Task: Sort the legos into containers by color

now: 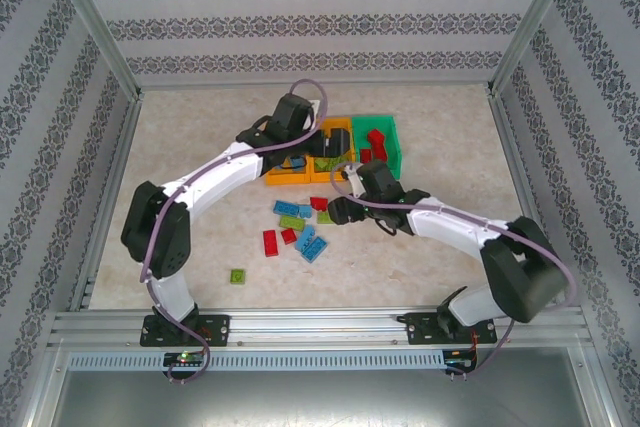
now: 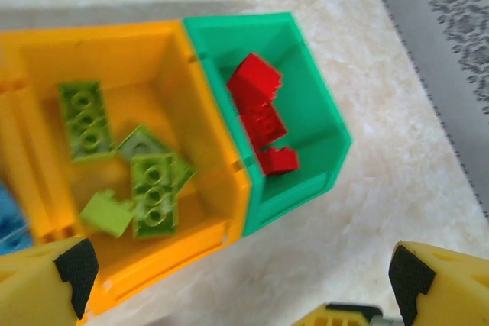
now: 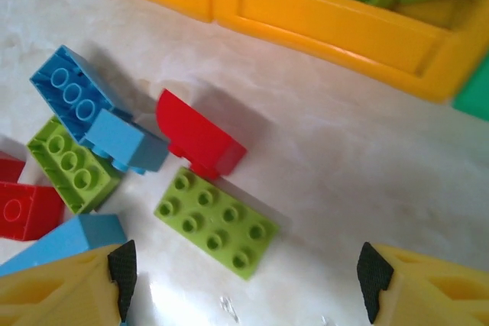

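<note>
My left gripper [image 2: 241,288] [image 1: 308,143] hangs open and empty above the containers. Below it, the middle orange bin [image 2: 160,253] holds several lime green legos [image 2: 153,188]. The green bin [image 2: 306,181] beside it holds red legos [image 2: 260,104]. Blue bricks [image 2: 11,223] show at the left edge. My right gripper [image 3: 248,276] [image 1: 330,210] is open low over the table, just in front of the bins. A flat lime green brick [image 3: 216,221] lies between its fingertips and slightly ahead, untouched. A red brick [image 3: 200,137] sits just beyond it.
More loose legos lie left of the right gripper: a blue brick [image 3: 92,108], a lime green one [image 3: 74,164] and a red one [image 3: 27,208]. A lone green brick [image 1: 237,275] sits near the left arm. The orange bin wall [image 3: 336,32] is close ahead.
</note>
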